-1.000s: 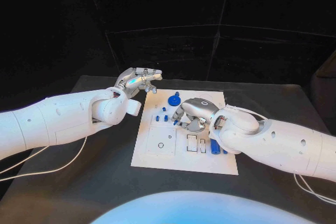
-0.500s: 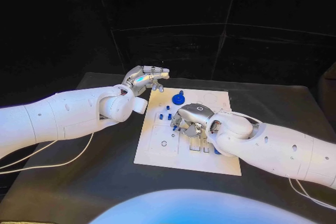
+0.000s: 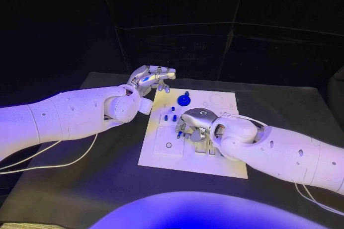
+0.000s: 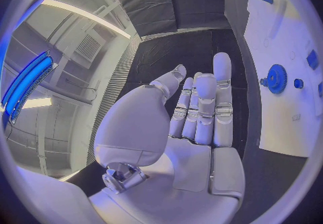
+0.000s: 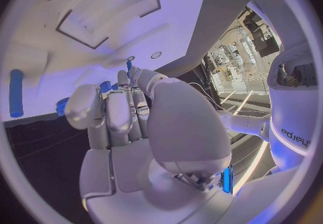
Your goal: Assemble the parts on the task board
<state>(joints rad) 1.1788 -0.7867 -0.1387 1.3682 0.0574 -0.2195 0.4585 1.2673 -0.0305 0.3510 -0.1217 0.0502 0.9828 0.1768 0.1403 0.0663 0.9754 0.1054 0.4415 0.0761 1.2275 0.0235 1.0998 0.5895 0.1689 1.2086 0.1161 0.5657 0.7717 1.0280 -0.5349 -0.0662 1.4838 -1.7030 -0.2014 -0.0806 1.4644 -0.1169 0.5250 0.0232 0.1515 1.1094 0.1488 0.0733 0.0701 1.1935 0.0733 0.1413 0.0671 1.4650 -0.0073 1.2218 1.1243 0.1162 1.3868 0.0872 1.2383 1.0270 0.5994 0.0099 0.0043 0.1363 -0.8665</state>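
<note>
I read the right hand (image 3: 195, 123) as low over the middle of the board (image 3: 163, 154), fingers curled down among small blue parts; whether it pinches one I cannot tell; a blue peg (image 3: 178, 134) stands just at its fingertips, upright. The left hand (image 3: 149, 79) hovers off the board's far-left corner, fingers loosely apart, holding nothing; the gear (image 3: 183, 98) lies between both hands, nearer the left.

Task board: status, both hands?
Left hand off the far-left corner, holding nothing. Right hand down on task board, fingers among blue parts; grasp unclear. Nothing obstructing.
</note>
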